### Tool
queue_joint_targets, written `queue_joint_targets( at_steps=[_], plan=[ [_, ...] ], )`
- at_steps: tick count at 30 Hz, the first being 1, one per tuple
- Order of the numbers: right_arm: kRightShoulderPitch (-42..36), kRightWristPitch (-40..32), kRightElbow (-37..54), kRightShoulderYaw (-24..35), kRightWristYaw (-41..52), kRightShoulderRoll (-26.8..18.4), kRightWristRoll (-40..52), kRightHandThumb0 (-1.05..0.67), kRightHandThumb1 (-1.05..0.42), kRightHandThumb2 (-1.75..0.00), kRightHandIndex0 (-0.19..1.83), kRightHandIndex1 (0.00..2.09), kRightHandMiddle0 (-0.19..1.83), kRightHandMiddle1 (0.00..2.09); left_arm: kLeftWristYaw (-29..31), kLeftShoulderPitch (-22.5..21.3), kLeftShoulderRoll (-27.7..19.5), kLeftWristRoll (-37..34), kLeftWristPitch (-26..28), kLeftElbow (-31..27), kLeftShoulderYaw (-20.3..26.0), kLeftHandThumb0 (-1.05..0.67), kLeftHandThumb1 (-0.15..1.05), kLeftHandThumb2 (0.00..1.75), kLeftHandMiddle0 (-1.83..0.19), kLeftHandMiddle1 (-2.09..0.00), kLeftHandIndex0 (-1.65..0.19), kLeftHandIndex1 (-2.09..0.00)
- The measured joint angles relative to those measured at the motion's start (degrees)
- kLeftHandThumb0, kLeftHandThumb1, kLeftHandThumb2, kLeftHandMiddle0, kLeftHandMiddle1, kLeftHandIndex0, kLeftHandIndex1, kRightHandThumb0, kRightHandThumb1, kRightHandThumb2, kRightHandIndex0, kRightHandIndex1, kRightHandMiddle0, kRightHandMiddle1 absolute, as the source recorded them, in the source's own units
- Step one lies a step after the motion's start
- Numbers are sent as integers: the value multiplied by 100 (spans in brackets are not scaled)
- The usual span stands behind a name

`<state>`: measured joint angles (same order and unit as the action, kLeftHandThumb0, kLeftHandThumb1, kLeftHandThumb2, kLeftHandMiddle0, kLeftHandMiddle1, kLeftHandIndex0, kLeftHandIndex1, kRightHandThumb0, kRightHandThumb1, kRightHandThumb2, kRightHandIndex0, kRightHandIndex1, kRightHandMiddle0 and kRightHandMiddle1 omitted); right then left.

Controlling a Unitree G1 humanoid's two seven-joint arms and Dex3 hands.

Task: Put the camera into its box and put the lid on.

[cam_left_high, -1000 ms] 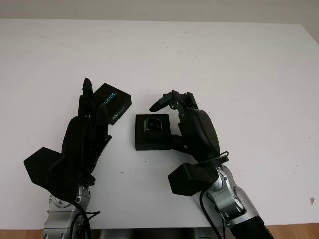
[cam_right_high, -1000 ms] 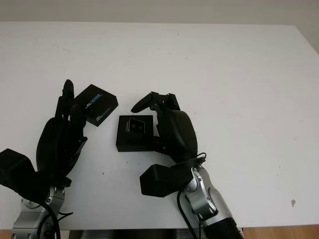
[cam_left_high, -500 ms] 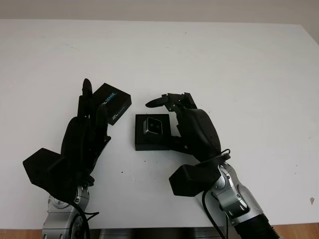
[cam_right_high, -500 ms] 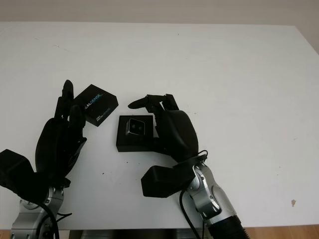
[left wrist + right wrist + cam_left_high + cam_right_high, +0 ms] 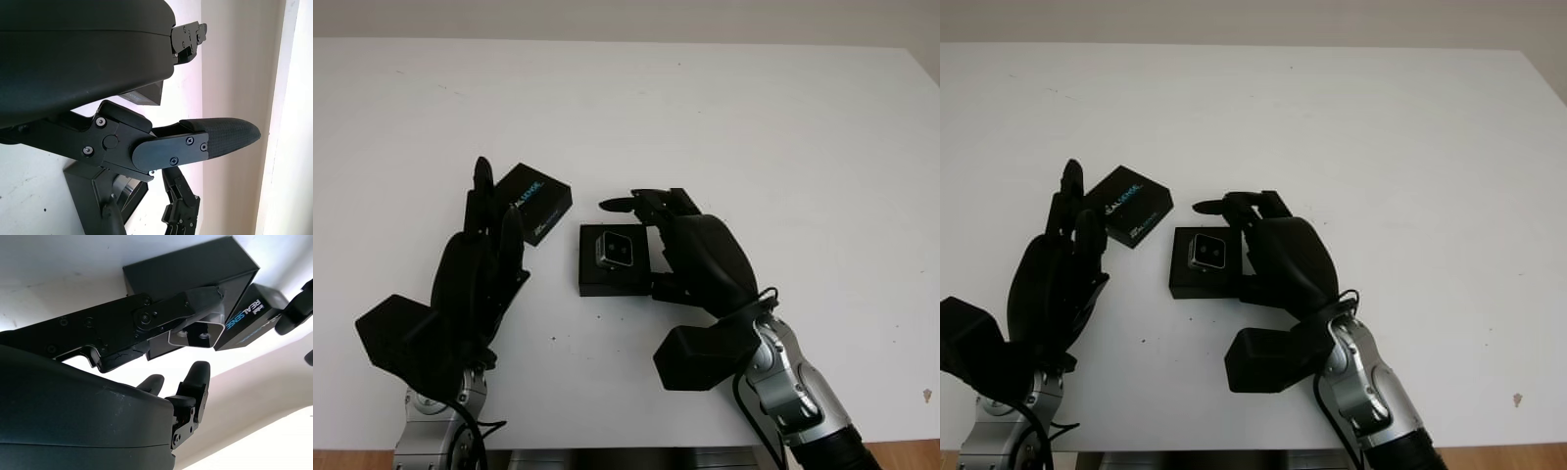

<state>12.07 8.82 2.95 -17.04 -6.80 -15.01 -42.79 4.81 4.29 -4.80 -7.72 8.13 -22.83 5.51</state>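
The open black box [image 5: 607, 279] lies on the white table [image 5: 754, 127] between my hands. The silver camera [image 5: 615, 251] sits in it, front face up. My right hand [image 5: 651, 235] arches over the box's right side, its fingers [image 5: 631, 203] above the far rim and its thumb reaching over the box to the camera. In the right wrist view the thumb tip touches the camera [image 5: 198, 335] while the other fingers [image 5: 195, 377] stay off it. The black lid [image 5: 536, 202], printed REALSENSE, lies left of the box. My left hand [image 5: 494, 201] is open beside the lid's left edge.
White table runs wide to the right and behind the box. The table's near edge is just under both forearms. A pale wall stands beyond the far edge.
The right hand's fingers have stretched further left over the box and its forearm has swung right. The camera's silver face now shows in the box. The left hand has barely moved.
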Motion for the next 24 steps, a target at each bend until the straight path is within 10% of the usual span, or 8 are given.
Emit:
queue_joint_targets(
  at_steps=[24],
  plan=[
    [329, 193, -767, -185, -861, -41, -399, -62, -99, -5, 11, 91, 34, 113, 56, 47, -56, -18, 0, 1, 31, -82, 105, 60, 19, 0, 19, 0]
  ],
)
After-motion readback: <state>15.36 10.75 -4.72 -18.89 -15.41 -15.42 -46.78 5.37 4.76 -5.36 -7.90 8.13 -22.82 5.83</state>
